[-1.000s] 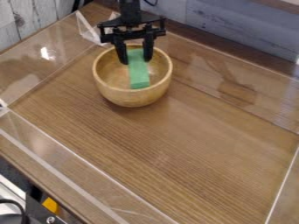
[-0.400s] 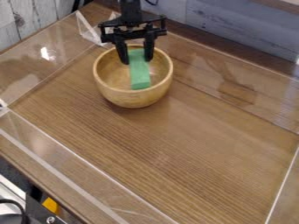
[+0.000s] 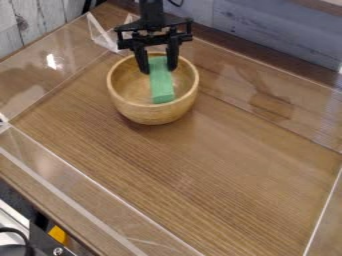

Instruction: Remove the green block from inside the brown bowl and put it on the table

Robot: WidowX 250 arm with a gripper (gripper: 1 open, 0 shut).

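The brown bowl (image 3: pixel 144 110) stands on the table (image 3: pixel 201 175) toward the back left. Inside it the green block (image 3: pixel 162 84) leans against the far inner wall, its upper end raised toward the rim. My black gripper (image 3: pixel 156 66) reaches straight down into the bowl from above. Its two fingers stand on either side of the block's upper end and are shut on it. The block's lower end still lies inside the bowl.
Clear plastic walls (image 3: pixel 54 55) edge the table on the left, front and right. A grey plank wall (image 3: pixel 274 25) runs behind. Dark equipment with a yellow label (image 3: pixel 40 238) sits below the front left corner.
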